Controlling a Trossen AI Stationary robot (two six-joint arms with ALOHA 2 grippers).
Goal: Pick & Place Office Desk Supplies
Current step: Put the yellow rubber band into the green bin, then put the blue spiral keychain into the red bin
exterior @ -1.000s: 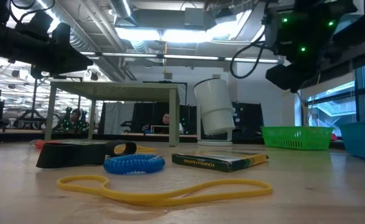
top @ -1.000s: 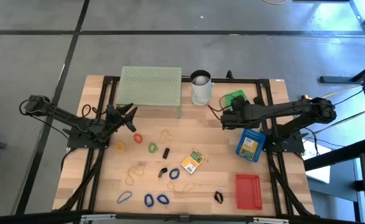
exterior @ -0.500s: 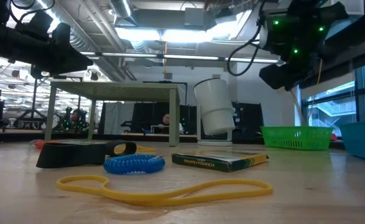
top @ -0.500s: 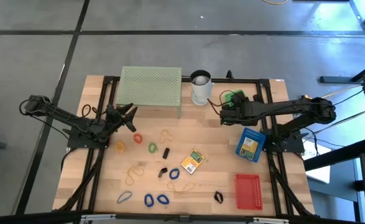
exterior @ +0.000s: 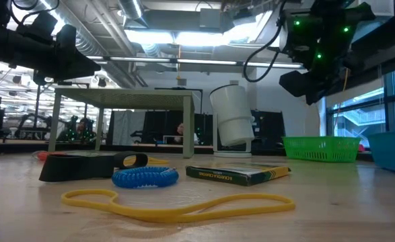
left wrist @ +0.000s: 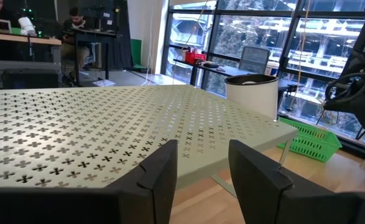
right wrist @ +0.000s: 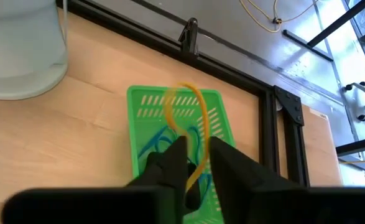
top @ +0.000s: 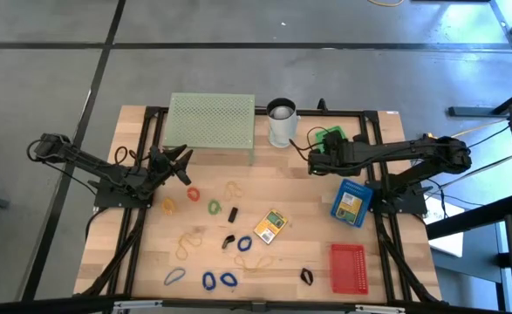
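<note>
My right gripper [right wrist: 199, 168] hovers slanting down over a green basket [right wrist: 146, 107] at the table's far right, which holds blue rubber bands [right wrist: 160, 140]. A yellow rubber band [right wrist: 199, 115] loops above the basket and runs down through the narrow gap between the open fingers. Loose supplies lie mid-table: red [top: 192, 194], green [top: 214, 207] and blue [top: 209, 281] bands, a yellow card pack [top: 271, 227] and a black clip [top: 233, 214]. My left gripper [top: 186, 166] waits open at the left, level, beside the pale green mesh stand [top: 210, 122]. My right gripper has the yellow band's lower part [right wrist: 201, 158] in the gap between its two fingers, which come from above, slanting down. The gap is wider than the band, and the picture of the band is smeared. I cannot tell whether a finger touches it.
A white cup [top: 282, 122] stands between the mesh stand and the green basket. A blue bin [top: 351, 202] and a red basket [top: 347, 267] sit along the right side. The black frame rail [right wrist: 232, 68] runs behind the green basket.
My right gripper has shifted a little toward the table's left, uncovering more of the green basket, and has tipped slightly. In the low view a yellow strand now hangs beside it.
</note>
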